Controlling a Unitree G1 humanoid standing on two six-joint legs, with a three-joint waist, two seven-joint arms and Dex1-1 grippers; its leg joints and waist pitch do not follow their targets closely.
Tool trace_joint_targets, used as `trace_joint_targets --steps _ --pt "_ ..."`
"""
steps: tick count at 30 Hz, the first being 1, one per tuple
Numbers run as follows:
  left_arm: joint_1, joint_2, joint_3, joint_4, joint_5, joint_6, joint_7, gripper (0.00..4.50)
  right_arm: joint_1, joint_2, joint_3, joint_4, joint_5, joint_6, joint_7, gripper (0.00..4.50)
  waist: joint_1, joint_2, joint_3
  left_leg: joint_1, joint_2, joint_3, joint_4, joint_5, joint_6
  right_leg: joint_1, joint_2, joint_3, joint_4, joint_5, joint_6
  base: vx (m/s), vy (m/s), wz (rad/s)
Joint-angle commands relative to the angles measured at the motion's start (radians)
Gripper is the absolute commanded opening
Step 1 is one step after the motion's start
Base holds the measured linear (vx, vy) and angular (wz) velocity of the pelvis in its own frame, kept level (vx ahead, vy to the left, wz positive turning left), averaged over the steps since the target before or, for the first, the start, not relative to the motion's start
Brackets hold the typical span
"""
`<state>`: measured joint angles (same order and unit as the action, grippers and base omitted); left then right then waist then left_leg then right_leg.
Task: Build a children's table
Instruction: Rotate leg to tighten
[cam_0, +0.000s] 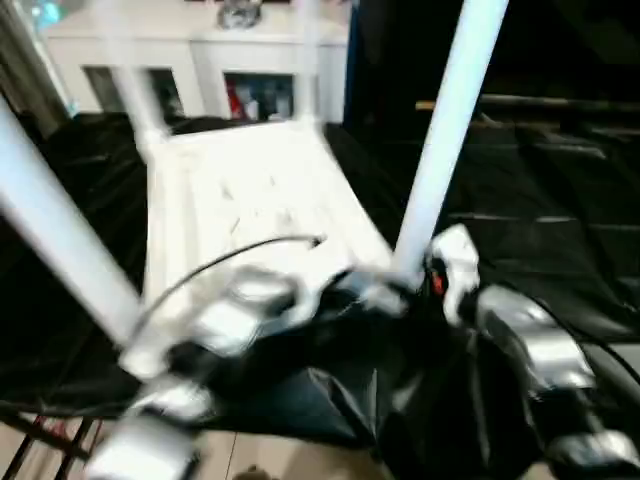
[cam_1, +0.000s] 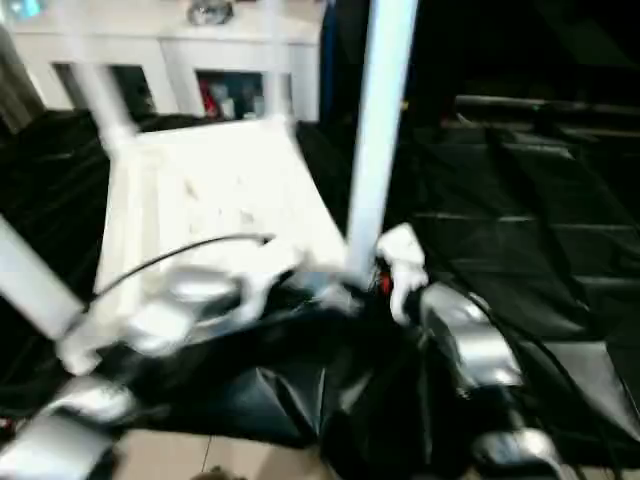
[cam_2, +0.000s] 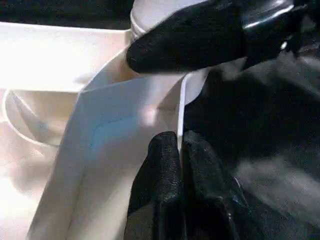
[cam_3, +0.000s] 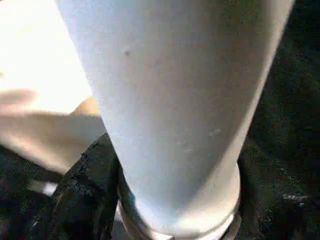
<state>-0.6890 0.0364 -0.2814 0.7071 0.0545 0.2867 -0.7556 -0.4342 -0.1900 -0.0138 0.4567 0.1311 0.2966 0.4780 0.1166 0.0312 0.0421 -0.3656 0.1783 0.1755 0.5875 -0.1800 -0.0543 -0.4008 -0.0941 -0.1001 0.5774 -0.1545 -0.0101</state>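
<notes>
White tabletop (cam_0: 250, 190) rim sits pinched in your left gripper (cam_2: 179, 150), while your right gripper (cam_3: 150, 200) clasps the near-right leg (cam_0: 445, 130).

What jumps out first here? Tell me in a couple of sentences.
The white tabletop lies upside down on the black-draped work table, with white legs standing up from its corners. Closest to the camera, the right gripper sits at the base of the near right leg, and the left gripper pinches the tabletop's thin edge.
</notes>
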Motion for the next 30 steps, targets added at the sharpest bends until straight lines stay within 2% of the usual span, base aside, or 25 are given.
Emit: trace_joint_targets --steps 1,2,3,4,5,7,8,9,10,12,14,15,18,19,21,22,23,24,26,28,30 --pt "-0.037 -0.063 0.036 0.015 -0.042 -0.037 0.069 0.0 0.005 0.073 0.059 0.025 0.003 0.022 -0.014 2.72 0.0 -0.02 -0.06 0.007 0.045 -0.02 -0.075 -0.226 0.038 0.043 -0.071 0.046 -0.086 -0.431 -0.108 0.0 0.0 0.0" --pt "-0.045 -0.074 0.034 0.03 -0.036 -0.051 0.073 0.0 -0.001 0.089 0.064 0.031 -0.007 0.011 -0.031 2.72 0.0 -0.024 -0.063 0.004 0.044 -0.018 -0.074 -0.21 0.043 0.047 -0.07 0.047 -0.08 -0.386 -0.119 0.0 0.0 0.0" --pt "-0.051 -0.083 0.031 0.038 -0.032 -0.059 0.069 0.0 -0.002 0.103 0.079 0.029 -0.02 -0.014 -0.032 2.72 0.0 -0.024 -0.064 0.004 0.044 -0.017 -0.073 -0.203 0.046 0.046 -0.069 0.048 -0.079 -0.369 -0.126 0.0 0.0 0.0" --pt "-0.051 -0.083 0.031 0.038 -0.032 -0.059 0.069 0.0 -0.002 0.103 0.079 0.029 -0.02 -0.014 -0.032 3.07 0.0 -0.019 -0.064 0.005 0.044 -0.016 -0.072 -0.199 0.05 0.046 -0.07 0.049 -0.078 -0.34 -0.139 0.0 0.0 0.0" --pt "-0.055 -0.085 0.024 0.048 -0.026 -0.072 0.051 0.0 0.0 0.119 0.084 0.019 -0.011 -0.025 -0.005 3.42 0.0 -0.021 -0.063 0.004 0.042 -0.014 -0.071 -0.195 0.058 0.048 -0.069 0.048 -0.076 -0.322 -0.148 0.0 0.0 0.0" --pt "-0.055 -0.084 0.021 0.051 -0.024 -0.076 0.043 0.0 0.001 0.124 0.081 0.012 0.003 -0.021 0.01 3.42 0.002 -0.021 -0.062 0.003 0.042 -0.014 -0.072 -0.196 0.066 0.051 -0.07 0.048 -0.076 -0.33 -0.151 0.0 0.0 0.0" --pt "-0.055 -0.074 0.016 0.057 -0.022 -0.081 0.027 0.0 0.005 0.12 0.078 -0.001 0.019 -0.015 0.035 3.63 0.0 -0.022 -0.059 0.004 0.043 -0.015 -0.075 -0.216 0.065 0.051 -0.071 0.046 -0.082 -0.379 -0.14 0.0 0.0 0.0" --pt "-0.055 -0.074 0.016 0.057 -0.022 -0.081 0.026 0.0 0.005 0.12 0.078 -0.002 0.02 -0.014 0.036 3.63 0.0 -0.022 -0.059 0.004 0.043 -0.015 -0.075 -0.216 0.065 0.051 -0.071 0.046 -0.082 -0.379 -0.14 0.0 0.0 0.0" --pt "-0.048 -0.058 0.011 0.052 -0.021 -0.092 0.003 0.0 0.009 0.099 0.088 -0.011 0.009 -0.024 0.053 3.88 0.0 -0.024 -0.059 0.006 0.044 -0.015 -0.075 -0.227 0.061 0.049 -0.072 0.047 -0.085 -0.408 -0.13 0.0 0.0 0.0" --pt "-0.03 -0.028 0.002 0.027 -0.028 -0.119 -0.057 0.0 0.021 0.048 0.121 -0.033 -0.014 -0.049 0.114 3.88 0.0 -0.022 -0.058 0.005 0.045 -0.018 -0.078 -0.243 0.057 0.049 -0.072 0.047 -0.087 -0.431 -0.118 0.0 0.0 0.0" --pt "-0.018 -0.012 -0.002 0.012 -0.034 -0.138 -0.094 0.0 0.03 0.021 0.138 -0.045 -0.022 -0.062 0.156 3.88 0.0 -0.022 -0.058 0.004 0.048 -0.018 -0.079 -0.24 0.06 0.049 -0.072 0.049 -0.084 -0.405 -0.12 0.0 0.0 0.0" --pt "0.003 0.016 -0.012 -0.023 -0.047 -0.14 -0.161 0.0 0.045 -0.027 0.157 -0.074 -0.015 -0.067 0.245 3.88 0.002 -0.025 -0.058 0.002 0.048 -0.018 -0.078 -0.246 0.064 0.053 -0.073 0.048 -0.083 -0.411 -0.117 0.0 0.0 0.0" --pt "0.026 0.048 -0.023 -0.059 -0.051 -0.143 -0.215 0.0 0.054 -0.072 0.163 -0.098 -0.008 -0.069 0.309 3.88 0.003 -0.023 -0.057 0.003 0.048 -0.018 -0.078 -0.246 0.07 0.051 -0.075 0.048 -0.086 -0.437 -0.117 0.0 0.0 0.0" --pt "0.049 0.077 -0.033 -0.098 -0.061 -0.147 -0.27 0.0 0.058 -0.108 0.163 -0.11 0.001 -0.069 0.36 3.88 0.003 -0.022 -0.058 0.004 0.051 -0.018 -0.078 -0.237 0.07 0.049 -0.075 0.05 -0.083 -0.422 -0.125 0.0 0.0 0.0" --pt "0.064 0.095 -0.04 -0.125 -0.07 -0.142 -0.307 0.0 0.061 -0.128 0.161 -0.117 0.009 -0.065 0.392 3.88 0.002 -0.022 -0.057 0.002 0.053 -0.016 -0.078 -0.234 0.074 0.048 -0.072 0.051 -0.081 -0.398 -0.137 0.0 0.0 0.0" --pt "0.065 0.096 -0.04 -0.126 -0.07 -0.142 -0.308 0.0 0.061 -0.129 0.161 -0.117 0.009 -0.065 0.393 3.88 0.004 -0.02 -0.059 0.005 0.055 -0.018 -0.078 -0.231 0.072 0.048 -0.074 0.051 -0.077 -0.388 -0.144 0.0 0.0 0.0" --pt "0.096 0.134 -0.052 -0.181 -0.088 -0.132 -0.38 0.0 0.07 -0.171 0.164 -0.14 0.034 -0.052 0.468 3.88 0.007 -0.02 -0.062 0.007 0.056 -0.017 -0.076 -0.219 0.073 0.048 -0.073 0.052 -0.072 -0.35 -0.16 0.0 0.0 0.0" --pt "0.101 0.142 -0.054 -0.191 -0.092 -0.129 -0.393 0.0 0.071 -0.179 0.165 -0.145 0.038 -0.051 0.481 3.88 0.009 -0.018 -0.061 0.002 0.059 -0.017 -0.077 -0.211 0.079 0.051 -0.073 0.053 -0.065 -0.316 -0.174 0.0 0.0 0.0" --pt "0.12 0.165 -0.059 -0.229 -0.105 -0.113 -0.436 0.0 0.077 -0.202 0.165 -0.162 0.057 -0.037 0.528 3.88 0.014 -0.018 -0.062 0.007 0.061 -0.014 -0.074 -0.212 0.085 0.047 -0.07 0.054 -0.061 -0.289 -0.19 0.0 0.0 0.0" --pt "0.131 0.177 -0.061 -0.252 -0.113 -0.102 -0.46 0.0 0.08 -0.215 0.165 -0.171 0.069 -0.028 0.554 3.88 0.02 -0.017 -0.061 0.006 0.061 -0.013 -0.074 -0.204 0.085 0.047 -0.071 0.054 -0.062 -0.289 -0.195 0.0 0.0 0.0" --pt "0.153 0.205 -0.061 -0.298 -0.126 -0.074 -0.499 0.0 0.084 -0.245 0.175 -0.185 0.084 0.0 0.616 3.88 0.024 -0.021 -0.06 0.006 0.059 -0.011 -0.074 -0.208 0.079 0.048 -0.072 0.054 -0.062 -0.304 -0.193 0.0 0.0 0.0"
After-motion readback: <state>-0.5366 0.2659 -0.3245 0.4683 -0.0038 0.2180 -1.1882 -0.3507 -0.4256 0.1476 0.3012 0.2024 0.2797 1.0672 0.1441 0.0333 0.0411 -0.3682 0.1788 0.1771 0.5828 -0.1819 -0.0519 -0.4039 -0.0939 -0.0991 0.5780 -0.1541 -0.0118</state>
